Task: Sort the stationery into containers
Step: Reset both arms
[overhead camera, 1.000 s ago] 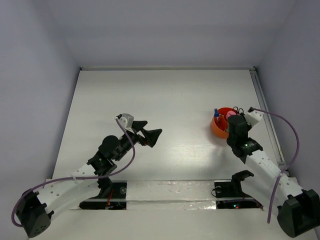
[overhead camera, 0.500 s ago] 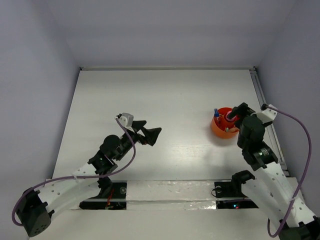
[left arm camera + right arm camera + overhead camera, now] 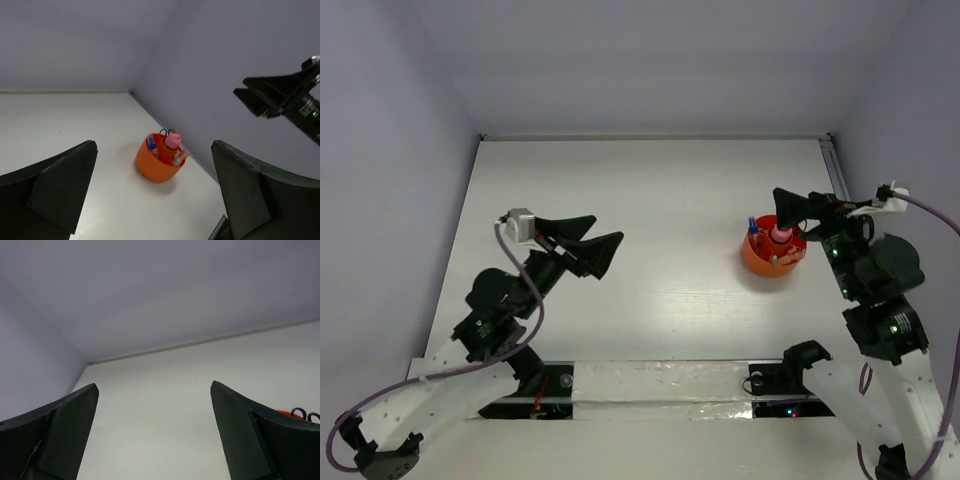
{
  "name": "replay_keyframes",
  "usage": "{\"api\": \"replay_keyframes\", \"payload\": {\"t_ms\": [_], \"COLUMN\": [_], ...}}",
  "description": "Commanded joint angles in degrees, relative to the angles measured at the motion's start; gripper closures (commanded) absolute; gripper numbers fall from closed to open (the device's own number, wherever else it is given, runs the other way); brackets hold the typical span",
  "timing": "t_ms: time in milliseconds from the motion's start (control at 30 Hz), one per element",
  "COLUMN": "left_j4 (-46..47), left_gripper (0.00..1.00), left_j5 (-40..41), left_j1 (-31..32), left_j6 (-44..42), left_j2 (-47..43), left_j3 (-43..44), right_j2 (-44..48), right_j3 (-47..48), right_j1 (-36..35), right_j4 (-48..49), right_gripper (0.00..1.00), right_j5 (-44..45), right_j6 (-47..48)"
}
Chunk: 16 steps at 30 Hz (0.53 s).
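Note:
The orange-red bowl (image 3: pixel 766 262) stands at the right of the table and holds the stationery: a pink tube (image 3: pixel 781 234) standing upright, a blue piece (image 3: pixel 753 226), black scissors handles (image 3: pixel 164 132) and a pale green stick (image 3: pixel 179 159). My right gripper (image 3: pixel 785 208) hangs open above the bowl's far right side, empty and raised off it. In the right wrist view only the scissors loops (image 3: pixel 305 414) and a sliver of the bowl's rim (image 3: pixel 284 411) show, at the lower right. My left gripper (image 3: pixel 603 232) is open and empty over the left-middle of the table, pointing towards the bowl (image 3: pixel 157 170).
A white tabletop (image 3: pixel 660 200) is walled in by pale lilac panels at the back and on both sides. A metal rail (image 3: pixel 842 190) runs along the right edge. Both arm bases and a taped strip (image 3: pixel 660 385) lie along the near edge.
My right gripper has opened and risen away from the bowl, swinging towards the back. The left arm has drawn back to the left and lifted, still open.

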<state>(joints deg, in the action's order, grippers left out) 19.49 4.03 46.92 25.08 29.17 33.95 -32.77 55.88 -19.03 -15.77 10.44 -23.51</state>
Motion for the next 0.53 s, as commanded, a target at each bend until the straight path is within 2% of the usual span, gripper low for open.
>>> {"api": "replay_keyframes", "payload": {"t_ms": [0, 133, 233, 500], "left_j4": [-7.1, -13.3, -16.5, -15.2], "left_gripper": [0.01, 0.01, 0.01, 0.01], "left_j5": [1.0, 5.5, 8.2, 9.0], "left_j1": [0.3, 0.3, 0.3, 0.3], "left_j6": [-1.9, -7.5, -9.9, -9.8], "left_j2": [-4.6, -8.0, -9.0, -6.7], "left_j3": [7.1, 15.1, 17.8, 16.1], "right_j2": [4.6, 12.8, 15.6, 14.9], "right_j3": [3.4, 2.8, 2.0, 0.9], "right_j1": [0.5, 0.5, 0.5, 0.5], "right_j4": [2.2, 4.9, 5.3, 2.9], "right_gripper": [0.00, 0.00, 0.00, 0.00], "right_j5": [-7.3, -3.7, -1.0, 2.5], "right_j6": [1.8, 2.1, 2.8, 5.3]}}
